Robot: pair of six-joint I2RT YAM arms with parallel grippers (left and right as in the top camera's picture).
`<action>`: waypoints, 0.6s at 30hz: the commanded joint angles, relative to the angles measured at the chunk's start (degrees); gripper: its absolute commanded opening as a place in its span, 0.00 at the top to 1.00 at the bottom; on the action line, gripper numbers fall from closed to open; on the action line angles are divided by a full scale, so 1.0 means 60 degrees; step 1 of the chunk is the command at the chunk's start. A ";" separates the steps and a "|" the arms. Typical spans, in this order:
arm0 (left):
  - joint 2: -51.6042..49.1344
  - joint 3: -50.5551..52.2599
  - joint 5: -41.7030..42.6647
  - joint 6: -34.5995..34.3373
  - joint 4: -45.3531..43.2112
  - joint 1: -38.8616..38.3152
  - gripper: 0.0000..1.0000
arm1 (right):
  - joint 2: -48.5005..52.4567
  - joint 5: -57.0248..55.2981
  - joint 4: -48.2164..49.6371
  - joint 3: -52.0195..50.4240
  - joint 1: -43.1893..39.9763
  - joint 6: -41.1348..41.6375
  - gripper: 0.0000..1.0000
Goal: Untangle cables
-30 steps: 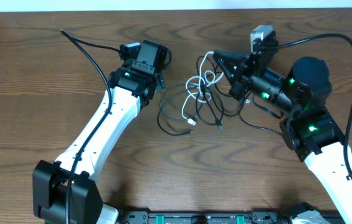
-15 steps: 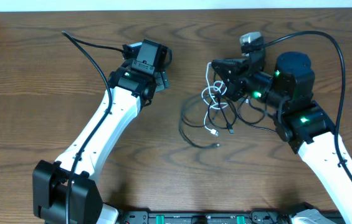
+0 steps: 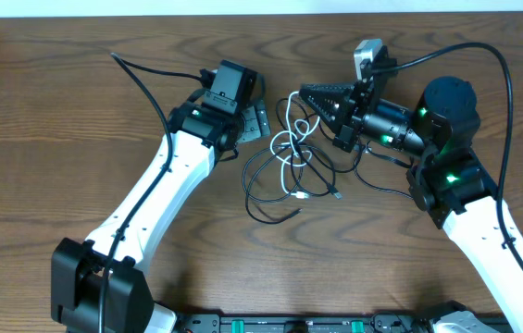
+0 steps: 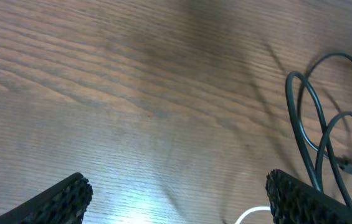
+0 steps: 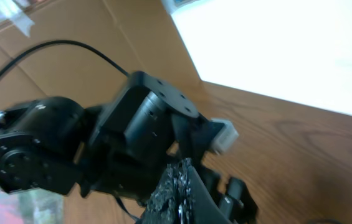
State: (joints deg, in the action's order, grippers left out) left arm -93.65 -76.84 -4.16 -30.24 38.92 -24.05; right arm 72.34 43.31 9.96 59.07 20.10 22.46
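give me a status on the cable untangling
Left gripper open, empty, beside the tangle. Right gripper shut on the white cord, top loop. Black cord looped through it. Nothing in the way.

A dark, wood-grain table (image 3: 57, 111) carries two cables near its middle: a thin black cord (image 3: 246, 185) looped together with a shorter white cord (image 3: 286, 145).

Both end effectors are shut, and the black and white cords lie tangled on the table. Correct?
No: the left end effector is open, jaws wide apart in the left wrist view. Only the right end effector is shut. The rest stands.
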 commanded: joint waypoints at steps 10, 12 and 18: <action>-0.0113 0.0004 0.0401 0.0007 -0.0040 -0.0255 0.09 | -0.0069 -0.0095 -0.0321 0.0018 -0.0244 -0.0015 0.99; -0.0113 0.0004 0.1064 0.0645 -0.0120 -0.0255 0.09 | -0.0069 -0.0324 -0.0670 0.0018 -0.0350 -0.0131 0.99; -0.0113 0.0004 0.4058 0.4295 -0.0182 -0.0255 0.09 | -0.0069 -0.0331 -0.0860 0.0018 -0.0612 -0.0142 0.99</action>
State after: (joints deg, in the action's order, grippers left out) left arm -93.65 -76.84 9.10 -18.52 37.15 -25.61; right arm 72.36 42.11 4.54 59.07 17.28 22.74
